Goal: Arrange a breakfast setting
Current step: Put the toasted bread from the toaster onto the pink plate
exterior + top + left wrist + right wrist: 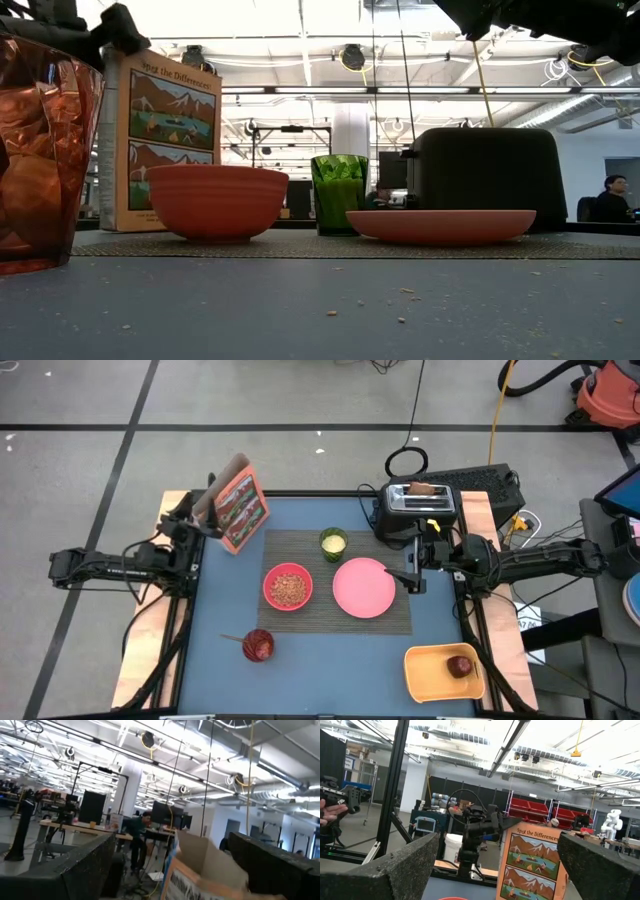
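Left gripper [213, 510] open at the cereal box [240, 506], box upright at the far-left corner of the placemat [395, 618]. Right gripper [410, 578] fingers apart above the plate [363, 587]; bowl [287, 587] on the mat, toast [424, 489] in the toaster [415, 508], apple [459, 666] in the tray [425, 672]

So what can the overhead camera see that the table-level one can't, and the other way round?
Only the high view shows the orange tray with the small red apple in it, the toast slice sticking out of the toaster's top, the cereal in the bowl, and both arms whole: the left gripper at the cereal box, the right gripper over the plate's edge.

Only the low view shows the room behind, a seated person, and the box's "Spot the Difference" panel.

Both show the pink-red bowl, pink plate, green cup, cereal box, black toaster, red cup and placemat.
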`<state>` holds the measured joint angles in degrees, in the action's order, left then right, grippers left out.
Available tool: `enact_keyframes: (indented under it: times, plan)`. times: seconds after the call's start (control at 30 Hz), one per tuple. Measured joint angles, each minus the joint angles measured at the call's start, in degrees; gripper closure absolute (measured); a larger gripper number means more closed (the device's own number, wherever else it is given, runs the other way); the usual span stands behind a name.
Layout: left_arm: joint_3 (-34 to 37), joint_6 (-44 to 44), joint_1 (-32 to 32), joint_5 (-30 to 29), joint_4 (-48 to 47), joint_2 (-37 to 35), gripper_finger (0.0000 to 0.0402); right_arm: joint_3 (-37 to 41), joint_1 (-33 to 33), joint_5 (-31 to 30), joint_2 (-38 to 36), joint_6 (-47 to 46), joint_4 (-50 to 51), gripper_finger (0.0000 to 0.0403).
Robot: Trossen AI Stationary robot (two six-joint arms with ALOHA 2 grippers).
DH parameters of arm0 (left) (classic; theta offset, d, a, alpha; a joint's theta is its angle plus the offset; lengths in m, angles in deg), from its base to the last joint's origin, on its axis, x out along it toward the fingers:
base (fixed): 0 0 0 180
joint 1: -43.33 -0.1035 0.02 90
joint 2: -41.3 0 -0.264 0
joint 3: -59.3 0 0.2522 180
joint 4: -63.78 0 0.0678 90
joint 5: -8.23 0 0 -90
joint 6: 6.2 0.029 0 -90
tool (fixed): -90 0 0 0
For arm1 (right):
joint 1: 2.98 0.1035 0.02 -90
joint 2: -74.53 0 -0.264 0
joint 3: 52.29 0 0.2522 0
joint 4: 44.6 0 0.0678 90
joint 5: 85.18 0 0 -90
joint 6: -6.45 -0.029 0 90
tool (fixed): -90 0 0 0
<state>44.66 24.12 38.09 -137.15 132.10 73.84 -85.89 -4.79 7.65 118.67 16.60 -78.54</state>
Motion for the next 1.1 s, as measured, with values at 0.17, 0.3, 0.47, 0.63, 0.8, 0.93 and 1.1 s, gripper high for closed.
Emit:
enact_keyframes:
  times: [0.17,0.3,0.47,0.63,0.8,0.93,1.1]
  plan:
    - [-2.13,0.25,0.01,0.05,0.35,0.00,0.0007,0.00,0.00,0.00,0.00,0.00,0.00,0.0007]
    - [-4.67,2.83,0.02,0.07,0.36,0.00,0.0007,0.00,0.01,-0.01,0.00,0.00,0.00,0.0007]
    - [-8.54,6.01,0.10,0.05,0.30,0.02,0.0007,0.00,0.00,0.00,0.00,0.00,0.00,0.0007]
    - [-12.27,8.51,0.11,0.06,0.08,0.02,0.0007,0.00,0.00,0.00,0.00,0.00,0.00,0.0007]
    - [-14.83,9.01,0.11,0.05,-1.78,0.02,0.0007,0.00,0.00,0.00,0.00,0.00,0.02,0.0007]
    - [-15.30,8.99,0.11,0.02,-3.04,0.02,0.0007,0.00,0.01,0.00,0.00,0.00,0.04,0.0007]
    - [-15.30,8.57,0.11,-0.16,-4.21,0.03,0.0007,0.00,0.00,0.00,0.02,0.00,0.56,0.0007]
